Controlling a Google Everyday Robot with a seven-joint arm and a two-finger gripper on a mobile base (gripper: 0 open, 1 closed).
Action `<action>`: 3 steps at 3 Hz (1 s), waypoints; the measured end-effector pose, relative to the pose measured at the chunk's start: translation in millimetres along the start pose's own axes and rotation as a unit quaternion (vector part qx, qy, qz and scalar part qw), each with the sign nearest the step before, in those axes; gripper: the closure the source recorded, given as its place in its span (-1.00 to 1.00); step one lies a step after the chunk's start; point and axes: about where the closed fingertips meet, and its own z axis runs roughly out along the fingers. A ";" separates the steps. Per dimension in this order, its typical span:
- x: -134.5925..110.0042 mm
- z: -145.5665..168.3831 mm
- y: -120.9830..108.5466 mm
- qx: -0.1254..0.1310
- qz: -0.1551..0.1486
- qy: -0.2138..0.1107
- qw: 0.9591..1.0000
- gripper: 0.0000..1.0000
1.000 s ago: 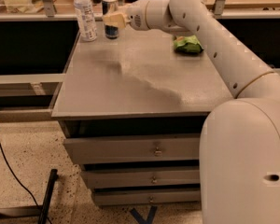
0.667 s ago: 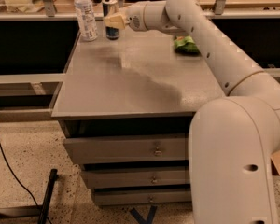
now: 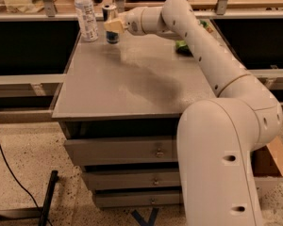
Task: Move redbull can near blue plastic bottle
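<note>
The redbull can (image 3: 109,12) stands upright at the far left of the grey table (image 3: 127,84), close to the right of the blue plastic bottle (image 3: 86,14). The bottle is clear with a white cap and a pale label and is taller than the can. My gripper (image 3: 114,26) reaches in from the right at can height. Its pale fingers (image 3: 115,25) are shut on the can's body and hide its middle. The can's base is at the table top.
A green crinkly snack bag (image 3: 182,46) lies at the far right of the table, partly behind my arm (image 3: 203,51). Drawers (image 3: 122,150) sit under the table top. A rail and shelf run behind the table. A black cable lies on the floor at the left.
The gripper with the can has stayed beside the bottle, sinking only slightly. The arm's large lower body has swung left and fills less of the right foreground.
</note>
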 end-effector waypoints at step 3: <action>19.5 25.5 -4.6 -0.013 0.001 0.003 1.000 -0.31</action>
